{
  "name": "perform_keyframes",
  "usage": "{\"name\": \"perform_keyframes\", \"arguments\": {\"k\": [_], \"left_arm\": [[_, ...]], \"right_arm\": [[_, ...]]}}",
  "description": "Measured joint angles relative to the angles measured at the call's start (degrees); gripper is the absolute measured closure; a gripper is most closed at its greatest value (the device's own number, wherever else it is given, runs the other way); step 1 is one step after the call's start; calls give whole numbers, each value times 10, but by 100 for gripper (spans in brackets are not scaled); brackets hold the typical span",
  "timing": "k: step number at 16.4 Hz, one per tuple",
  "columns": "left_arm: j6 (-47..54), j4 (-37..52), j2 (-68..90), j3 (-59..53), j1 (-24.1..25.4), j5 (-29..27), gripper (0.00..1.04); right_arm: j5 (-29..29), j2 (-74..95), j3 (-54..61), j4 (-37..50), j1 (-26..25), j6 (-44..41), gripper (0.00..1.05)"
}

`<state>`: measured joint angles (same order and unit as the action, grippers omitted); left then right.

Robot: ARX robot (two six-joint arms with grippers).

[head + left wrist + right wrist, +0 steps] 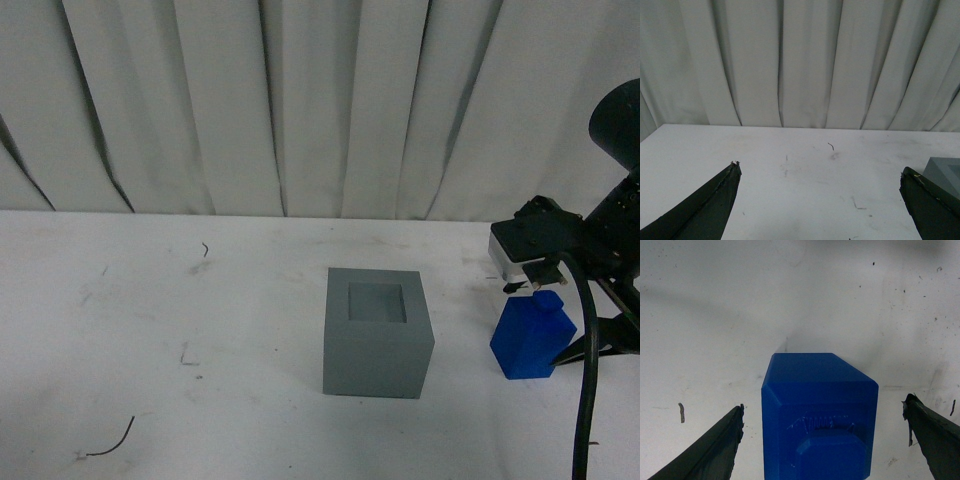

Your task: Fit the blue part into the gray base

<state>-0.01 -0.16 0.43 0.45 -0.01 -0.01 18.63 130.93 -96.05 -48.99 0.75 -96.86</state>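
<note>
The gray base point(378, 335) stands in the middle of the white table, its square recess point(377, 302) facing up and empty. The blue part point(532, 338) stands on the table to the right of it, knob end up. My right gripper point(535, 285) hangs just above the blue part. In the right wrist view the gripper point(823, 402) is open, its fingers on either side of the blue part point(817, 390) without touching it; the knob point(832, 455) faces the camera. My left gripper point(820, 172) is open and empty over bare table, with a corner of the gray base point(947, 170) beside one finger.
A white pleated curtain point(300, 100) closes off the back of the table point(150, 330). The right arm's black cable point(585, 380) hangs in front of the blue part's right side. Small dark scraps point(110, 440) lie at the front left.
</note>
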Motion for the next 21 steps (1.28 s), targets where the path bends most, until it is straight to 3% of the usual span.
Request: {"name": "perform_keyframes", "arguments": {"k": [1,7,9,16,19,21], "left_arm": [[0,0,0,0,0,0,7],[0,0,0,0,0,0,7],[0,0,0,0,0,0,7],[0,0,0,0,0,0,7],[0,0,0,0,0,0,7],[0,0,0,0,0,0,7]], "right_arm": [[0,0,0,-1,0,0,8],[2,0,0,-7,0,-3,50],[2,0,0,-12,0,-2,57],[36,-47,-36,-78,17,40,58],[88,-86,-75,-122,63,90,58],[86,-89,-74,-120,118,139,58]]}}
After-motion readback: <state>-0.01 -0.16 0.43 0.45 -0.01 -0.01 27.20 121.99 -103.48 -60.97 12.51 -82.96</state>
